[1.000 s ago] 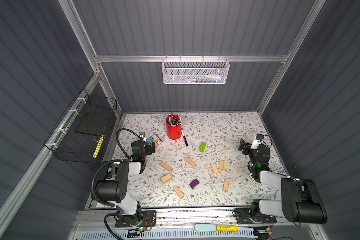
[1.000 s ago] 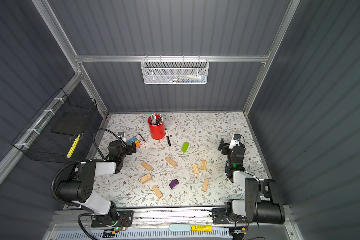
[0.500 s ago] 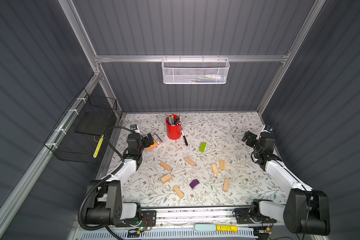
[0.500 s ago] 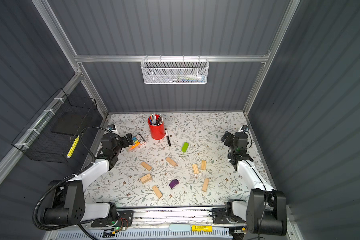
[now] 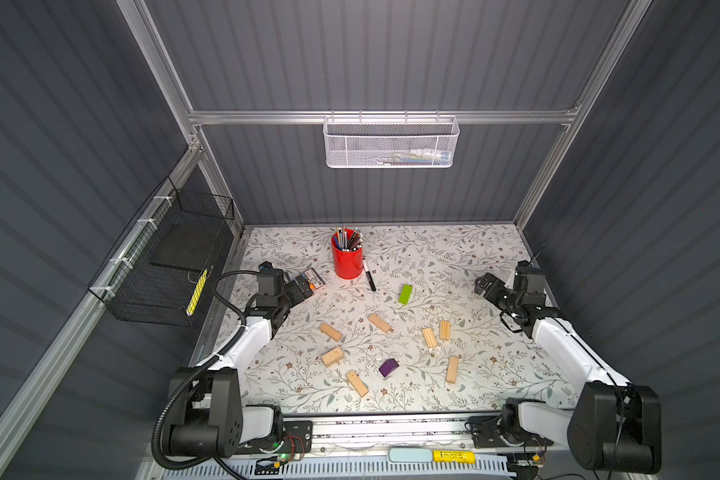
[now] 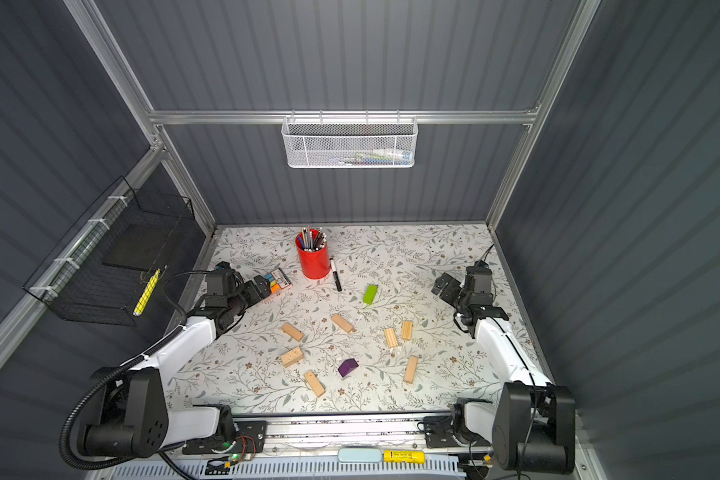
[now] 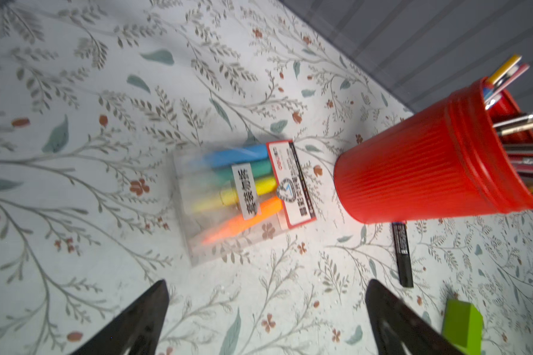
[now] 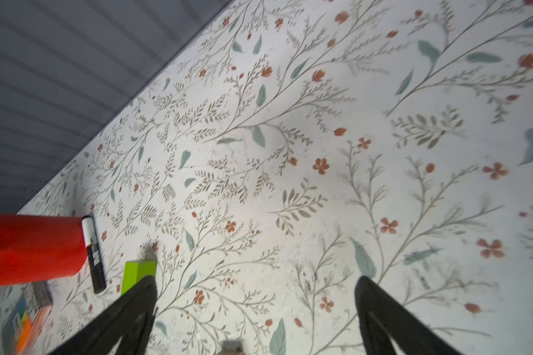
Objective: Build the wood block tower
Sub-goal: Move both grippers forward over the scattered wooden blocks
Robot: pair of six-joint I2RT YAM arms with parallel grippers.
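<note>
The pack of highlighters (image 7: 228, 199) has a white sticker (image 7: 246, 192) with big black Chinese-looking signs and a red-edged card (image 7: 293, 181) with tiny print, all too blurry to read. The black marker (image 7: 402, 255) has white letters, too small to read.

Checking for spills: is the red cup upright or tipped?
Upright. The red cup stands on its base in both top views, with pens sticking up from its mouth.
</note>
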